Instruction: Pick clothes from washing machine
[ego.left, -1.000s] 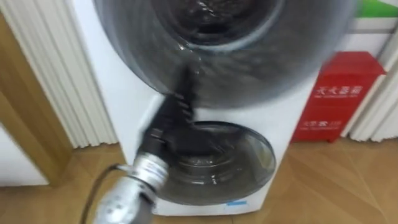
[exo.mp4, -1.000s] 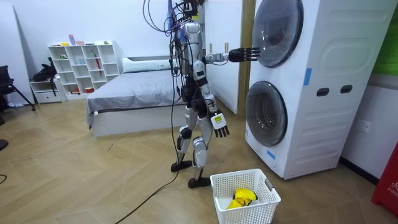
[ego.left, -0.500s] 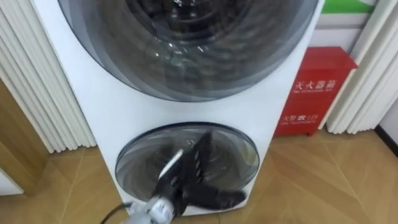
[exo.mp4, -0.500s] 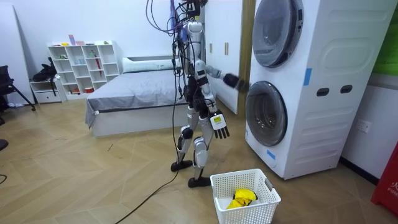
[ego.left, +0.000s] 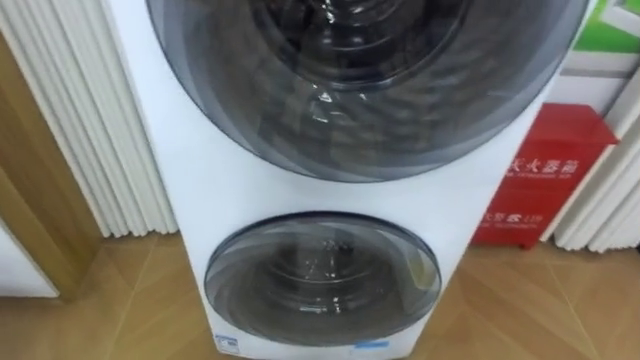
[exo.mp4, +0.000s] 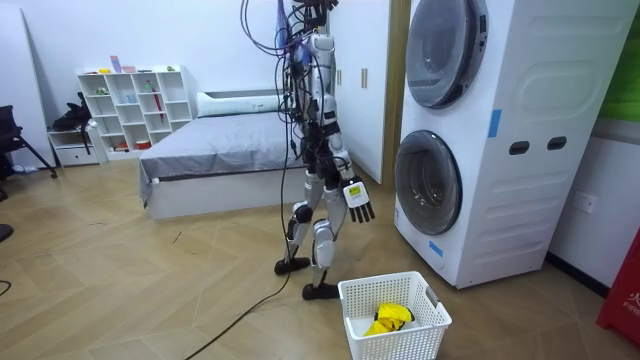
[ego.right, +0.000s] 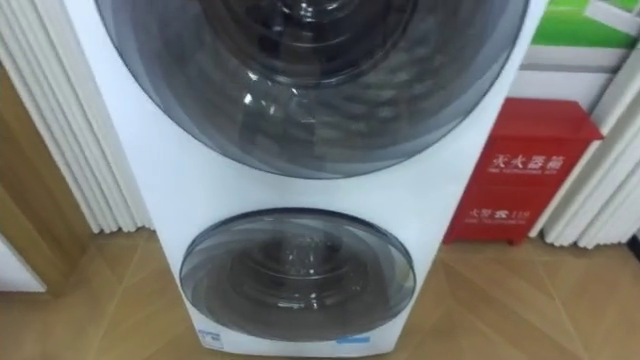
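Note:
A white stacked washing machine (exo.mp4: 500, 130) fills the eye views. Its upper round dark glass door (ego.left: 360, 70) stands slightly ajar and its lower round door (ego.left: 322, 280) is shut, and what lies inside the drums is too dim to make out. In the room view I stand upright about a step in front of the machine, facing it. My right hand (exo.mp4: 360, 200) hangs by my hip with relaxed fingers and holds nothing. A white laundry basket (exo.mp4: 395, 318) sits on the floor beside my feet with a yellow cloth (exo.mp4: 388, 317) in it.
A red cabinet (ego.left: 540, 180) stands on the floor right of the machine, and white ribbed panels (ego.left: 90, 120) stand to its left. Behind me are a bed (exo.mp4: 215, 160) and a white shelf unit (exo.mp4: 130, 110). Wooden floor lies around the basket.
My left arm, raised at the upper door a second ago, dropped past the lower door and out of the eye view. The head camera shifted a little. The right hand stayed put.

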